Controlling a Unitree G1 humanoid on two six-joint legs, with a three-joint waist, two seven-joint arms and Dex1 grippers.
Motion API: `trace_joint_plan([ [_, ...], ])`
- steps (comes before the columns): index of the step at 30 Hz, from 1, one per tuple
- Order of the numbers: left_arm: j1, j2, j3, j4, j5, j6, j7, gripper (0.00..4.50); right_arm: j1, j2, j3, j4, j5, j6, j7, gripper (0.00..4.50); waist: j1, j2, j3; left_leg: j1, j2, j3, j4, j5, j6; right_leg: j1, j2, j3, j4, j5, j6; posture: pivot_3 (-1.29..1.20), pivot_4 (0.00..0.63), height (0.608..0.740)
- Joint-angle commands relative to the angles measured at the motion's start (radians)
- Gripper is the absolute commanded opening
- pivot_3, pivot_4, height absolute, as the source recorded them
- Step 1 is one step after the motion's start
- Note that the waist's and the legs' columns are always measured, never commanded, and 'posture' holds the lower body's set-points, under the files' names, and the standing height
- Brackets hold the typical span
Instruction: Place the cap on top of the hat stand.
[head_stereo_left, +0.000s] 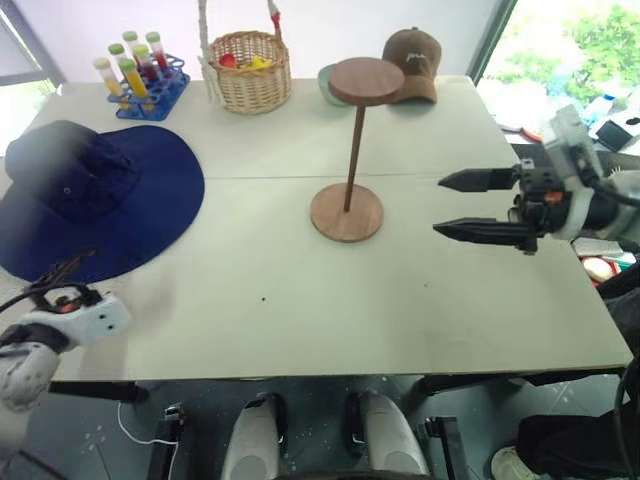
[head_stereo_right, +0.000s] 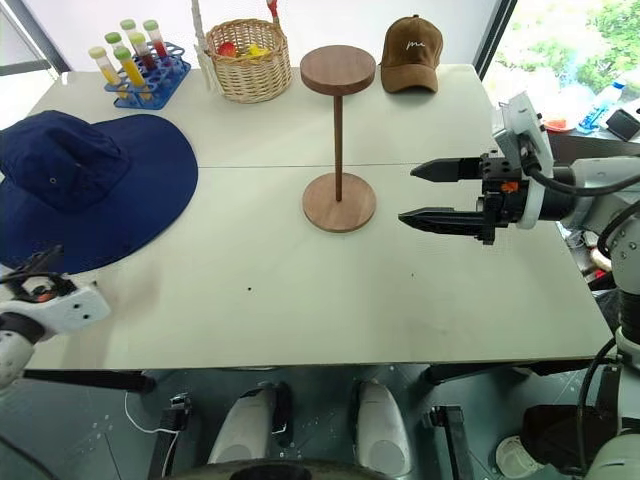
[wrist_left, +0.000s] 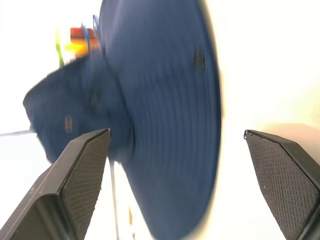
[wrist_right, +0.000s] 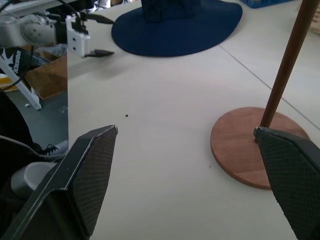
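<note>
Well, the navy sun hat lies flat on the table, well left of the hat stand. The left gripper faces its brim, fingers wide apart; the right gripper hovers just right of the stand's base, fingers apart, holding nothing.

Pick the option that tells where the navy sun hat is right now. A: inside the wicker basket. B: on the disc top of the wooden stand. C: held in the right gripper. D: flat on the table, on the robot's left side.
D: the navy sun hat lies flat on the table at the robot's left, the hat stand has a bare top, and the right gripper is open and empty.
</note>
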Motion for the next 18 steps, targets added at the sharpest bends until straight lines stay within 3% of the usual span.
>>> trace_joint_plan([
  [1, 0.017, 0.022, 0.033, -0.02, 0.004, -0.027, -0.002, 4.5, -0.011, -0.011, -0.024, 0.018, -0.01, -0.048, 0.017, 4.48, 0.003, 0.0, 0.0, 0.0, 0.0, 0.0, 0.0, 0.0, 0.0, 0.0, 0.0, 0.0, 0.0, 0.0, 0.0, 0.0, 0.15, 0.74],
  [5, -0.006, 0.043, 0.026, 0.027, 0.018, -0.03, 0.001, 4.5, -0.008, -0.011, -0.022, 0.048, -0.014, -0.075, 0.04, 4.48, 0.001, 0.0, 0.0, 0.0, 0.0, 0.0, 0.0, 0.0, 0.0, 0.0, -0.001, 0.0, 0.0, 0.0, 0.0, 0.0, 0.15, 0.74],
  [18, -0.365, 0.066, -0.213, 0.335, 0.083, -0.064, 0.055, 4.5, 0.026, -0.016, -0.038, 0.072, -0.026, -0.131, 0.068, 4.48, 0.0, 0.0, -0.001, 0.0, -0.001, 0.001, 0.0, 0.0, 0.0, 0.0, 0.001, 0.0, 0.001, 0.002, 0.004, 0.0, 0.15, 0.74],
])
